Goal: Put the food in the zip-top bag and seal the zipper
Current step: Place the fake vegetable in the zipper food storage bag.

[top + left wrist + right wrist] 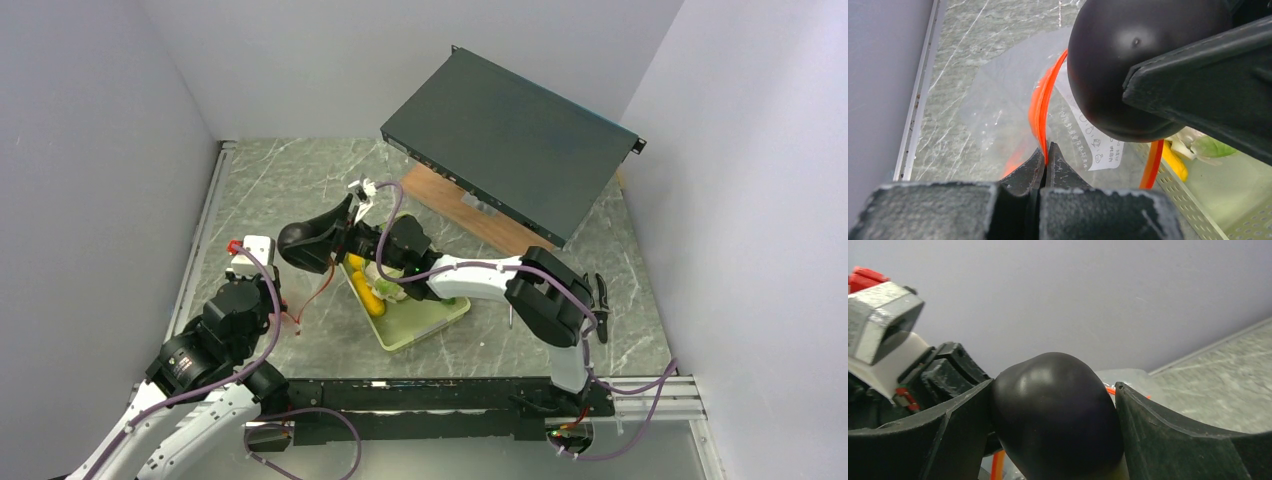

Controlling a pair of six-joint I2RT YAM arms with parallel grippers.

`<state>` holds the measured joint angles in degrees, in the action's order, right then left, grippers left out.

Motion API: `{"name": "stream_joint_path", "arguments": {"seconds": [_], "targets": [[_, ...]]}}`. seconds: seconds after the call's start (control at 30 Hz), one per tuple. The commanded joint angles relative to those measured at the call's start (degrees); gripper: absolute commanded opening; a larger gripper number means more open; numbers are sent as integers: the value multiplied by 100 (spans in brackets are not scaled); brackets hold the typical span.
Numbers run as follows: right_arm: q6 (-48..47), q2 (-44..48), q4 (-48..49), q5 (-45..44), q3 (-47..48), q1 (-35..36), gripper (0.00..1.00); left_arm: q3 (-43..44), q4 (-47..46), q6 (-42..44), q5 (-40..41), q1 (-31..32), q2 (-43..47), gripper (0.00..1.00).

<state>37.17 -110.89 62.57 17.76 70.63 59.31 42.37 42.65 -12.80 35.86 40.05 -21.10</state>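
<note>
My right gripper [322,238] grips the dark purple eggplant [303,244], holding it above the open mouth of the clear zip-top bag [998,100]. In the right wrist view the eggplant [1058,415] fills the gap between the fingers [1173,435]. My left gripper [1046,150] is shut on the red-orange zipper [1040,105] at the bag's rim and holds it up. The eggplant [1118,65] hangs just right of that strip. Yellow corn [368,295] and white cauliflower [1193,142] lie in the pale green basket [430,318]. The other food is hidden.
A large black flat box [510,130] leans over a wooden board [470,205] at the back right. The basket's slatted wall [1198,200] stands close to the bag's right side. Grey walls enclose the marbled table on the left, back and right.
</note>
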Motion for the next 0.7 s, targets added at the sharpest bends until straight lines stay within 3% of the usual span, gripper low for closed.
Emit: {"name": "stream_joint_path", "arguments": {"seconds": [0.0,0.13,0.4,0.47,0.67], "targets": [[-593,509,-817,-421,105,28,63,6,-204,12,88,3,2,0],[-684,651,-1593,-740,211,55,79,14,-201,14,88,6,-40,0],[-663,696,-2046,-789,350,71,90,16,-190,5,97,3,-52,0],[-676,674,-2209,-805,443,85,99,17,-202,2,99,11,-52,0],[-765,668,-2521,-849,622,115,100,17,-193,-3,97,11,-58,0]]}}
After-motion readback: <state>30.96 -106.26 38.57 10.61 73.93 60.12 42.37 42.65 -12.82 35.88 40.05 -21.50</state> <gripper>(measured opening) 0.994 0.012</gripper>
